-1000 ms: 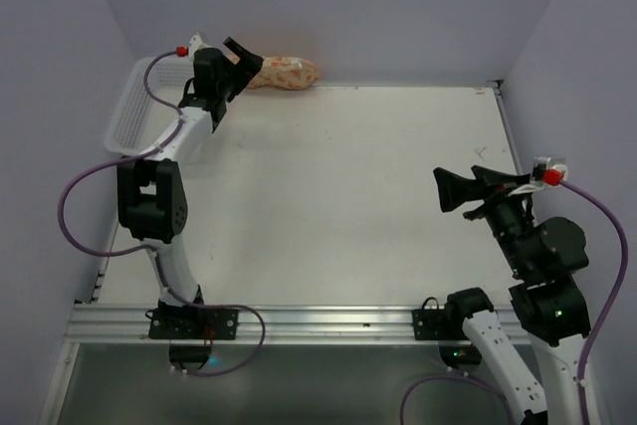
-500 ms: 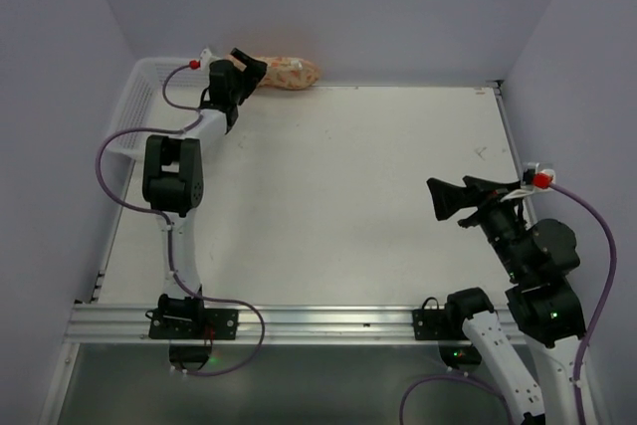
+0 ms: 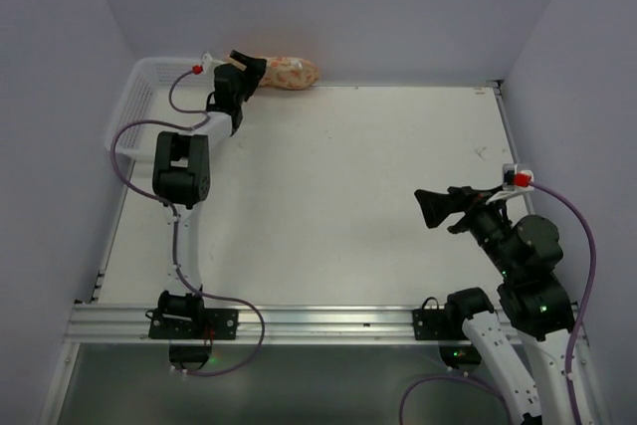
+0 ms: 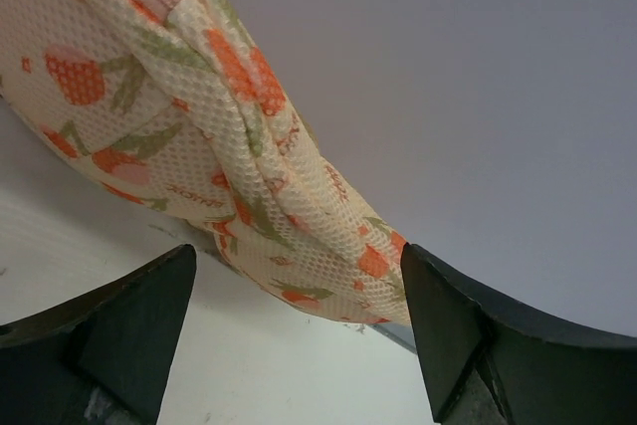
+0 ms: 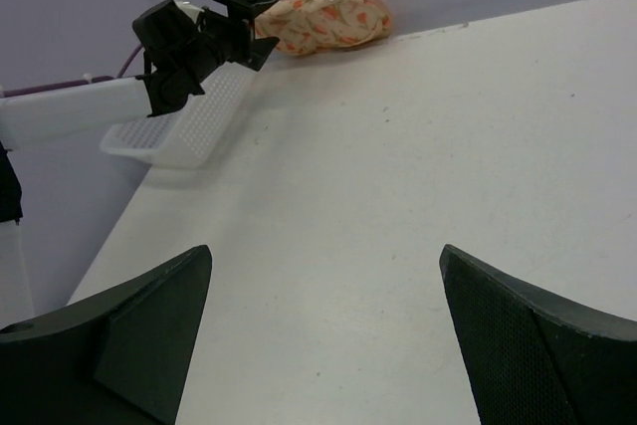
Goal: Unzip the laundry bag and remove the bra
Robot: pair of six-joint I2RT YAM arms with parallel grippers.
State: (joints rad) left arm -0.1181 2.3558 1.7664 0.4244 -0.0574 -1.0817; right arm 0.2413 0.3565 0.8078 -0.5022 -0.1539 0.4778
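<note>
The laundry bag [image 3: 289, 74] lies at the far edge of the bench [image 3: 348, 176], close to the far-left corner and against the back wall. Its cream mesh fabric carries an orange and green print. The left wrist view shows a pink strip along its upper seam; whether the zip is open or closed cannot be told.

The left arm reaches along the left edge of the bench to the bag's left end. The left gripper [image 3: 249, 65] has its jaws spread. In the left wrist view, the bag [image 4: 229, 146] runs diagonally from the upper left, beyond the fingertips, to behind the right finger's tip. Contact between finger and fabric cannot be confirmed.

A white lattice basket [image 3: 134, 97] stands in the far-left corner, just beside the left arm and to the left of the bag.

The right gripper [image 3: 426, 208] hovers over the right side of the bench, well apart from the bag. Its jaws are spread wide and hold nothing.
</note>
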